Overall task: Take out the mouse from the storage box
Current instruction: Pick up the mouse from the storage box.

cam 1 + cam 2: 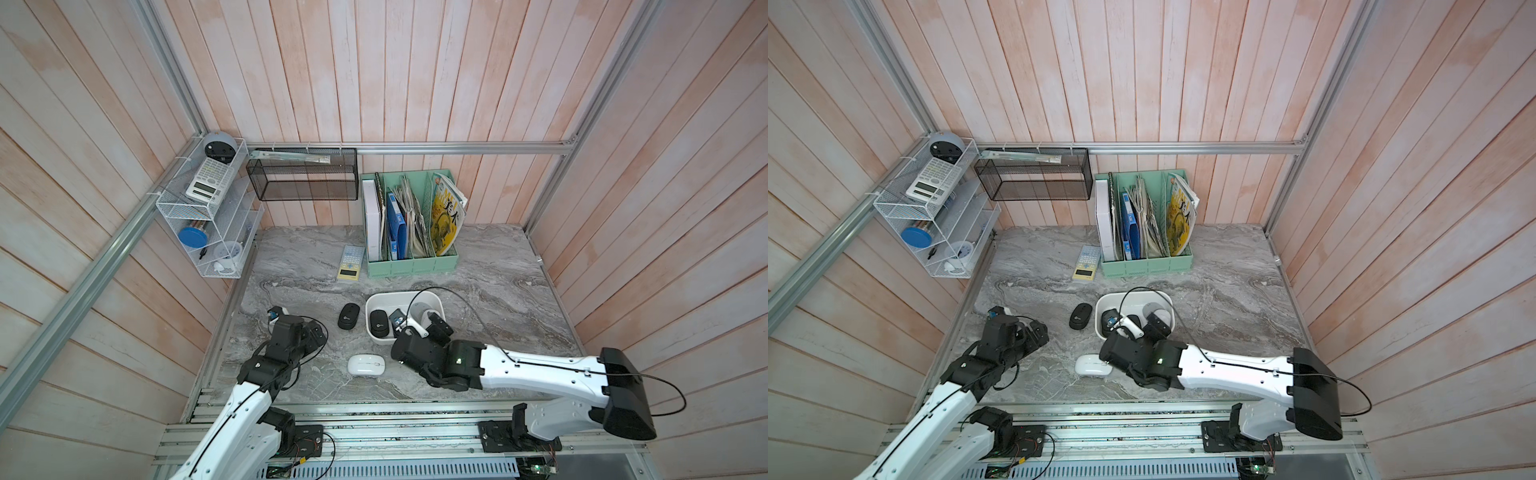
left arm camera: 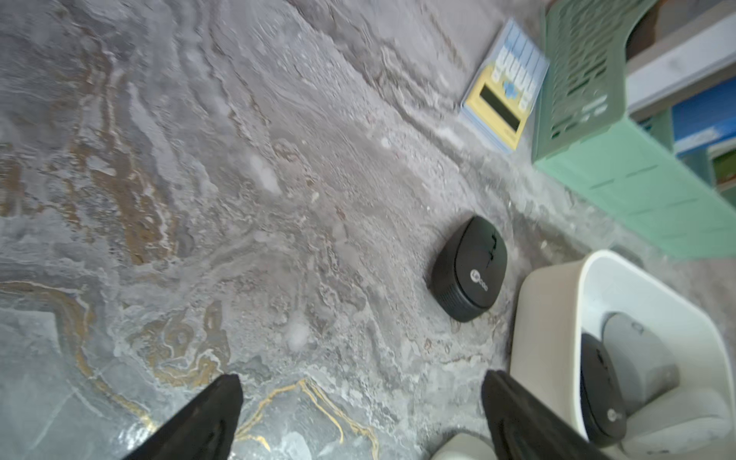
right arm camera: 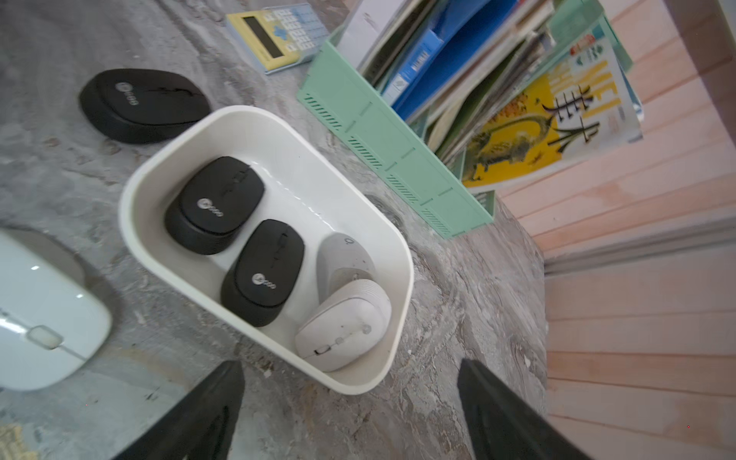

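1. Right claw (image 3: pixel 349 364) stood spread wide with nothing between its jaws. In both top views it hung over the near rim of the box (image 1: pixel 399 295).
2. Left claw (image 2: pixel 360 376) was likewise spread and empty, over bare table (image 1: pixel 478 266) and apart from the box.
3. Only the right wrist view showed the box's full load of four mice: end mouse (image 3: pixel 215 203), middle mouse (image 3: pixel 263 275), grey mouse (image 3: pixel 344 259) and white mouse (image 3: pixel 344 322).
4. In a top view the end mouse (image 1: pixel 379 323) was plain, but the claw and its cable covered much of the rest. The left wrist view caught only one black mouse, the grey mouse and part of the white one.
5. Only the top views showed the wire rack (image 1: pixel 166 203) and the black mesh basket (image 1: pixel 303 174) fixed up on the walls (image 1: pixel 415 83).
6. The table was grey marble-patterned, with gold-brown veins showing in the left wrist view. The walls were pale pink planks framed by aluminium rails (image 1: pixel 457 147).
7. A mint organiser (image 1: pixel 411 266) full of folders stood at the back, with a yellow calculator (image 1: pixel 350 262) lying just beside it.
8. Out on the table were a loose black mouse (image 1: pixel 348 316) just beside the box and a loose white mouse (image 1: pixel 366 365) nearer the arms.
9. The two black mice were matt, each with a round silver logo, and lay side by side. The white mouse had a ribbed end and overlapped the grey mouse at the box's other end.
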Controlling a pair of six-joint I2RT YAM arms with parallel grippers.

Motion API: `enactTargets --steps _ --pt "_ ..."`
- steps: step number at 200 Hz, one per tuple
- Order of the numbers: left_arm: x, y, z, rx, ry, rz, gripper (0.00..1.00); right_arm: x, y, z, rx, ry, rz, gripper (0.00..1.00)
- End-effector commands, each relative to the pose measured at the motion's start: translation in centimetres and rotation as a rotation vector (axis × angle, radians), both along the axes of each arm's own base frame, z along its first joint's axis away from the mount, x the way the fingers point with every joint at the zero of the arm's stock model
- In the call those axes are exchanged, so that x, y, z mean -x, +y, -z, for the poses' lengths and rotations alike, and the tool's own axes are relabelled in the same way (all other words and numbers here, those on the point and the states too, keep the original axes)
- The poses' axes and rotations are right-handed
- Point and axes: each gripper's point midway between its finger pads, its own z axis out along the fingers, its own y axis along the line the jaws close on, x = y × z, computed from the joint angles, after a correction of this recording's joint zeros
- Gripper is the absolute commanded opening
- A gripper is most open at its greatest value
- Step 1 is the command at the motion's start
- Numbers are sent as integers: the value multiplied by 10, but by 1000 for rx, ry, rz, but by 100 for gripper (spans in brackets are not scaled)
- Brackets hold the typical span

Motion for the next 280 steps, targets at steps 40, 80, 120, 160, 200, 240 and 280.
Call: enactTargets --steps 40,80,120,160,200,240,280 --pt "-8 -114 -44 -139 -28 329 100 -21 -124 24 -324 88 399 94" --pt "-19 -188 -44 -219 -2 485 100 -16 -174 53 -574 137 541 95" --pt "-32 -249 -31 -308 50 605 100 -13 -191 68 -757 174 594 96" --pt "-29 -295 -11 -357 98 698 99 -14 -192 69 -785 175 591 96" --pt "-37 -314 3 -364 124 708 92 -15 -189 68 -792 177 579 96" --pt "-42 -328 13 -364 138 717 89 -14 -189 68 -799 173 573 96" --pt "-49 -336 23 -381 152 713 88 -14 -189 67 -808 165 567 96"
